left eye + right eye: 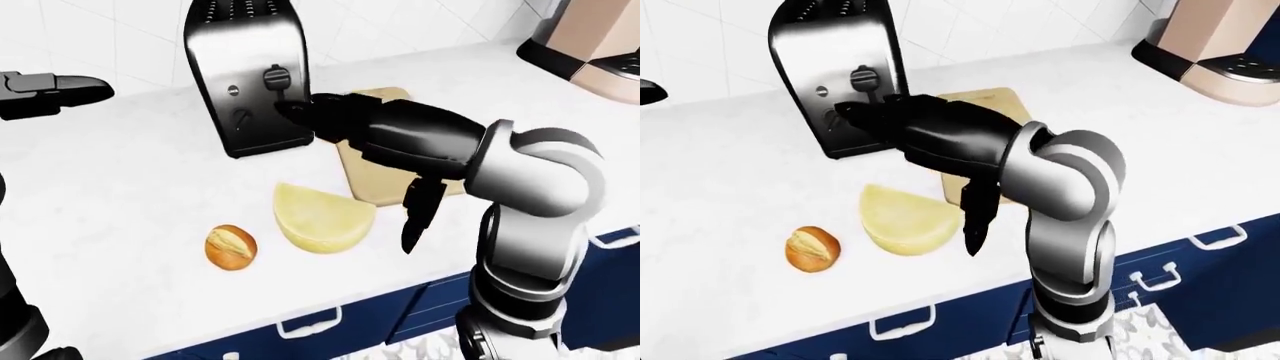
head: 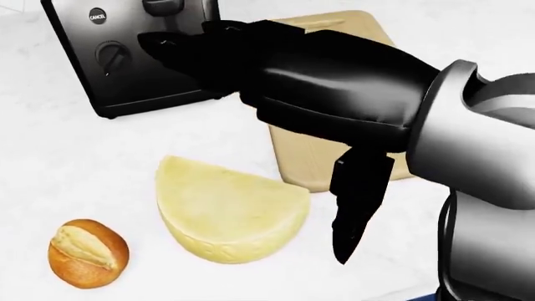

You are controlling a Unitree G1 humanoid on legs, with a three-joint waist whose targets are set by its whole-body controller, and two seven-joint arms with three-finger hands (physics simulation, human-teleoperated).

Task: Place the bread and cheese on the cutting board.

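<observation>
My right robot hand (image 2: 251, 69) reaches across the cutting board (image 1: 380, 176) toward the black toaster (image 1: 245, 75), fingers spread with nothing in them and one finger (image 2: 355, 210) hanging down just right of the cheese half-wheel (image 2: 230, 210). Cheese and bread roll (image 2: 86, 252) both lie on the white desk (image 1: 130, 195), cheese just beside the board's lower-left corner, roll further left. My left robot hand (image 1: 50, 94) sits at the left edge of the left-eye view; I cannot tell its grip.
</observation>
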